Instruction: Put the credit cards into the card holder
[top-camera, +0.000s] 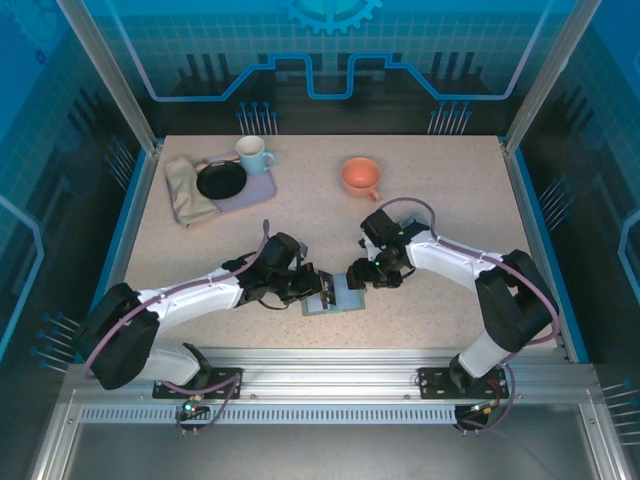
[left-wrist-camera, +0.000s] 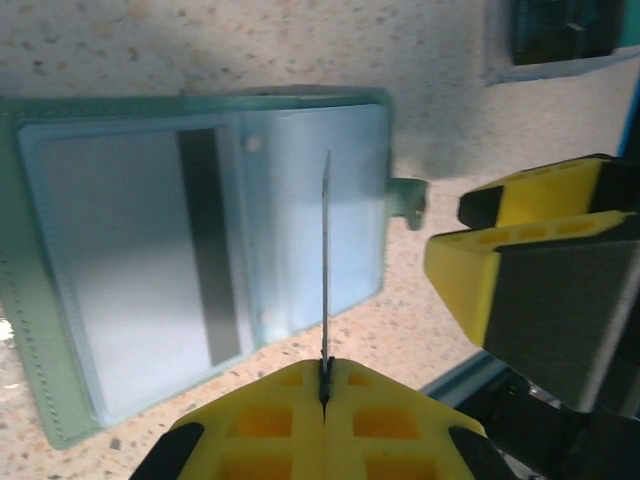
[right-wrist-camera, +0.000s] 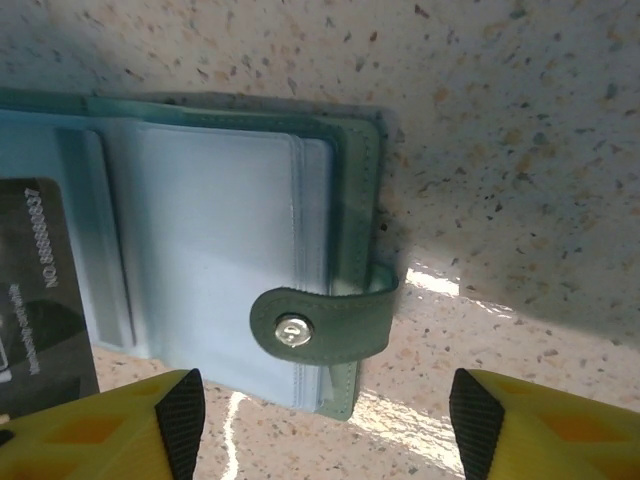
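The grey-green card holder (top-camera: 338, 298) lies open on the table between the two grippers. In the left wrist view its clear sleeves (left-wrist-camera: 300, 200) face up, and one holds a pale card with a dark stripe (left-wrist-camera: 205, 250). My left gripper (left-wrist-camera: 325, 372) is shut on a thin card (left-wrist-camera: 327, 260), seen edge-on and standing upright over the holder's right page. My right gripper (right-wrist-camera: 325, 430) hangs open just beside the holder's snap tab (right-wrist-camera: 320, 325), touching nothing. A dark numbered card (right-wrist-camera: 40, 300) shows at the holder's left.
At the back left, a lilac tray (top-camera: 262, 188) carries a black plate (top-camera: 221, 180) and a pale mug (top-camera: 252, 154), with a folded cloth (top-camera: 186, 190) beside it. An orange cup (top-camera: 361, 177) stands at the back centre. A clear box with dark contents (left-wrist-camera: 560, 35) sits near the holder.
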